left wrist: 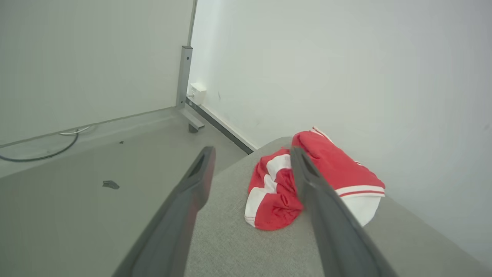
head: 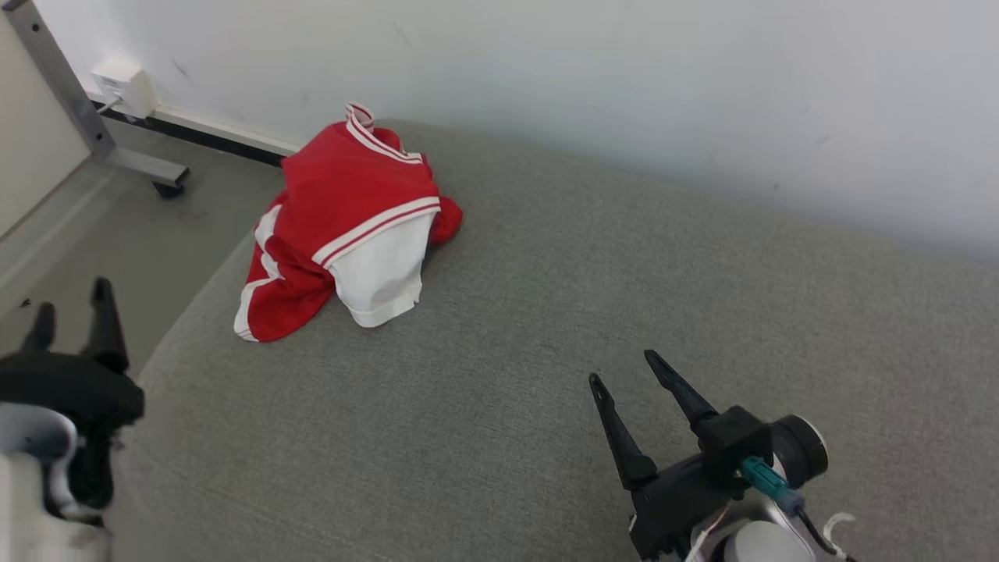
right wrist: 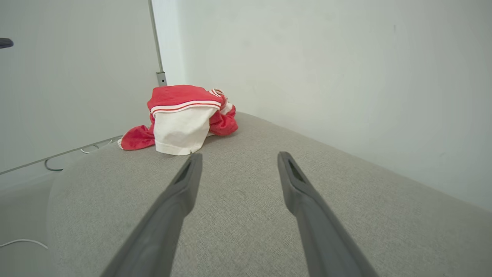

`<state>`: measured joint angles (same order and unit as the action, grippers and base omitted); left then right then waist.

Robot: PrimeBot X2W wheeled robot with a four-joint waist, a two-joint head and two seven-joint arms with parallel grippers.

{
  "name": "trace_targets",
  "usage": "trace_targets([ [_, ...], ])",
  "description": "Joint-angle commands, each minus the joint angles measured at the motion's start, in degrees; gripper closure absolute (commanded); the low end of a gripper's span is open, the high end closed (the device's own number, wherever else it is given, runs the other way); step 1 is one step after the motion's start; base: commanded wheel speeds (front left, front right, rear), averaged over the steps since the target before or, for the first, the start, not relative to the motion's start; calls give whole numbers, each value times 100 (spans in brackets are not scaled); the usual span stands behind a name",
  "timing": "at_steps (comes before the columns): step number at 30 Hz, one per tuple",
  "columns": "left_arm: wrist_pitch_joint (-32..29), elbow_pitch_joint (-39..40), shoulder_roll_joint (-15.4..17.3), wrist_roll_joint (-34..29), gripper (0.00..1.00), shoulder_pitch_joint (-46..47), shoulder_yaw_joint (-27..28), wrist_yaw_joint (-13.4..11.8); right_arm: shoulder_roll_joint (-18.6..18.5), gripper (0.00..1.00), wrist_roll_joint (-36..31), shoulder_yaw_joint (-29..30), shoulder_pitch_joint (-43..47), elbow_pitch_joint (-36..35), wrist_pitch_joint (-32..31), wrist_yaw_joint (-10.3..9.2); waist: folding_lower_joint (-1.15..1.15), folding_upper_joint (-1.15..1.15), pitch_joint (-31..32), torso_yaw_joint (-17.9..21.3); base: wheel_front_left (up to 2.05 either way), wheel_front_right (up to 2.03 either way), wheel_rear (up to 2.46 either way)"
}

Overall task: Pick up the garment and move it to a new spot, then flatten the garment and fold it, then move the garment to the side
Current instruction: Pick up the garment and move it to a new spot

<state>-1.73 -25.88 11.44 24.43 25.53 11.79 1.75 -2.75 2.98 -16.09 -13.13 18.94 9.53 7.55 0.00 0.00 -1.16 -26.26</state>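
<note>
Looking down from the head: seeing the red and white garment lying in a crumpled heap on the grey fabric surface, toward its far left end, close to the white wall and reaching the surface's rounded left edge. Seeing the left gripper hovering at the lower left, just off that edge and over the floor, fingers spread apart and holding nothing, well apart from the garment. Seeing the right gripper hovering at the lower right above bare fabric, jaws standing wide and empty, fingers pointing toward the heap yet well short of it. Noting a grey metal leg and a small white box sitting by the wall at the upper left. Turning to the left wrist view: finding the left gripper gaping, one finger showing against the floor, the other crossing in front of the garment, gripping nothing. Spotting a dark cable and a small dark scrap lying on the floor. Turning to the right wrist view: finding the right gripper spread wide above the grey fabric surface, clasping nothing, with the garment sitting beyond the fingertips, up and to the left, its white panel facing the camera beneath a red fold edged with white stripes.
</note>
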Motion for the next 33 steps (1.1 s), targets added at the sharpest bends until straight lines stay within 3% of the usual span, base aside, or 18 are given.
trace_targets([
  [1, -148, -105, 129, 254, 0, 391, 182, 54, -24, 0, -65, -123, -140, -157, -58, -12, 0, 0, -1313, 1142, 0, 0, 0],
  [5, -699, -363, 250, 1153, 0, 1023, 801, 46, -24, 0, -139, -304, -284, -459, -164, -12, 0, 0, -1750, 1455, 0, 0, 0],
  [9, -1662, -519, 463, 1709, 0, 1427, 1012, -32, -22, 0, -197, -353, -390, -688, -221, -12, 0, 0, -2141, 1729, 0, 0, 0],
  [14, -2539, -531, 590, 2275, 0, 1817, 1303, -366, -17, 0, -255, -303, -493, -952, -273, -12, 0, 0, -2562, 2018, 0, 0, 0],
  [16, -2686, -497, 643, 2330, 0, 1879, 1299, -431, -17, 0, -263, -284, -510, -986, -269, -12, 0, 0, -2627, 2055, 0, 0, 0],
  [24, -3225, -155, 1089, 2136, 0, 1912, 1356, -1128, -14, 0, -177, -195, -480, -1174, -236, -12, 0, 0, -3004, 2363, 0, 0, 0],
  [30, -3282, -102, 1314, 1851, 0, 1667, 1197, -1219, -14, 0, -114, -170, -479, -1121, -170, -12, 0, 0, -3011, 2425, 0, 0, 0],
  [31, -3211, -119, 1334, 1806, 9, 1637, 1161, -1193, -14, 0, -112, -172, -487, -1101, -148, -12, 0, 0, -2986, 2424, 0, 0, 0],
  [32, -3112, -134, 1350, 1751, 58, 1617, 1152, -1171, -17, 0, -85, -172, -481, -1078, -140, -12, 0, 0, -2953, 2420, 0, 0, 0],
  [33, -3034, -157, 1373, 1724, 100, 1598, 1151, -1122, -21, 0, -81, -170, -476, -1055, -130, -12, 0, 0, -2914, 2416, 0, 0, 0],
])
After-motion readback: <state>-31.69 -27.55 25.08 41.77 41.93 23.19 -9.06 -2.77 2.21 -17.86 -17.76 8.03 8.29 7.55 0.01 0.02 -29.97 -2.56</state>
